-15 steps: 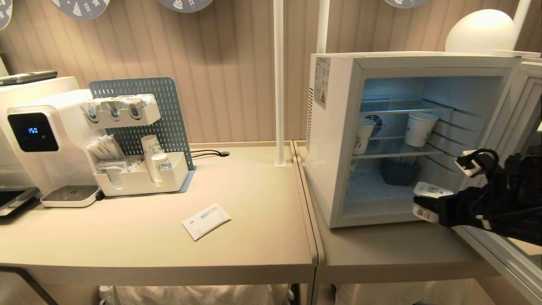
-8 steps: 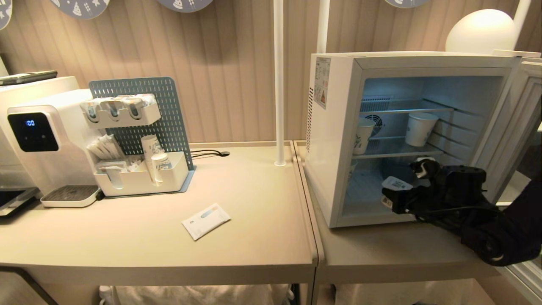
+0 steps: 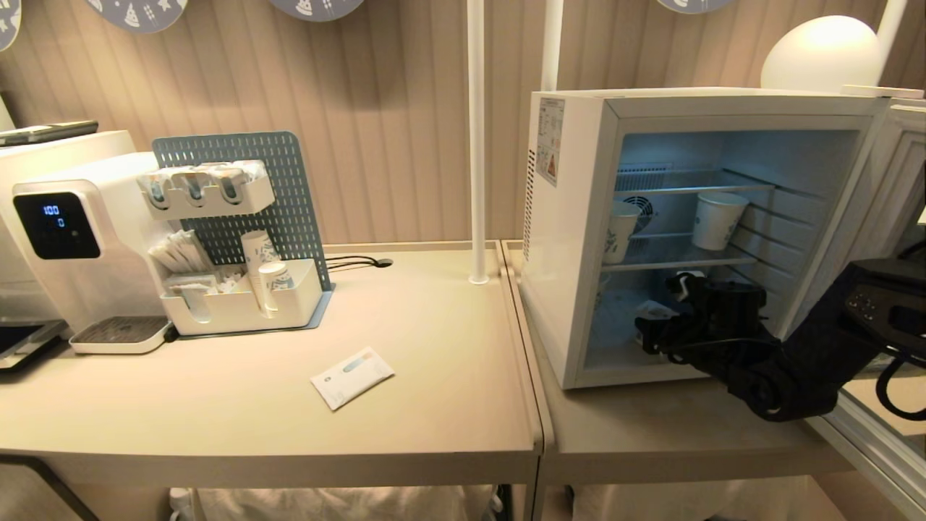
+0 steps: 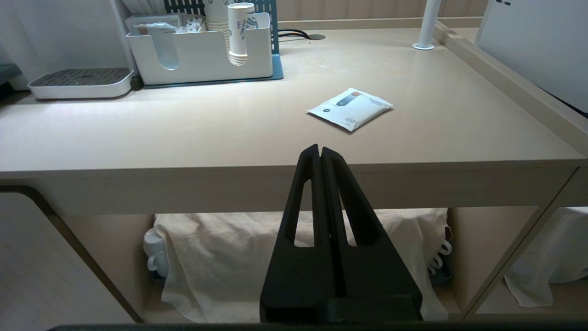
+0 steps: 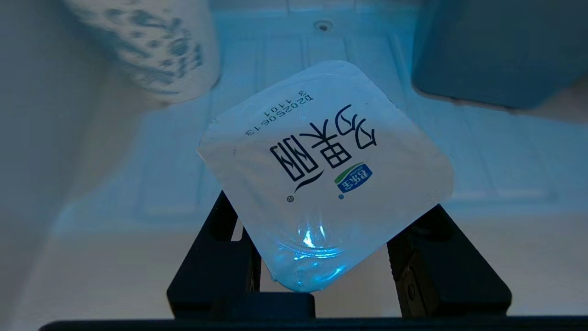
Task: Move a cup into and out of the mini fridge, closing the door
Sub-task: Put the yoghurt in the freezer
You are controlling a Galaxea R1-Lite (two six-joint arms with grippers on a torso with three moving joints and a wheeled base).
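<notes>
The white mini fridge stands on the right table with its door swung wide open to the right. My right gripper reaches into the lower compartment from the front. It is shut on the cup, a small white pot with a square foil lid. In the right wrist view the lid of the cup covers the fingertips of the right gripper, just above the fridge floor. My left gripper is shut and empty, parked in front of the left table's edge.
Two white paper cups stand on the fridge's middle wire shelf. A blue bin and another printed paper cup flank the held pot. A white sachet, an organizer and a water dispenser occupy the left table.
My right arm has swung left and forward with the cup, from outside the fridge's front right corner into its lower compartment. The left arm has not moved.
</notes>
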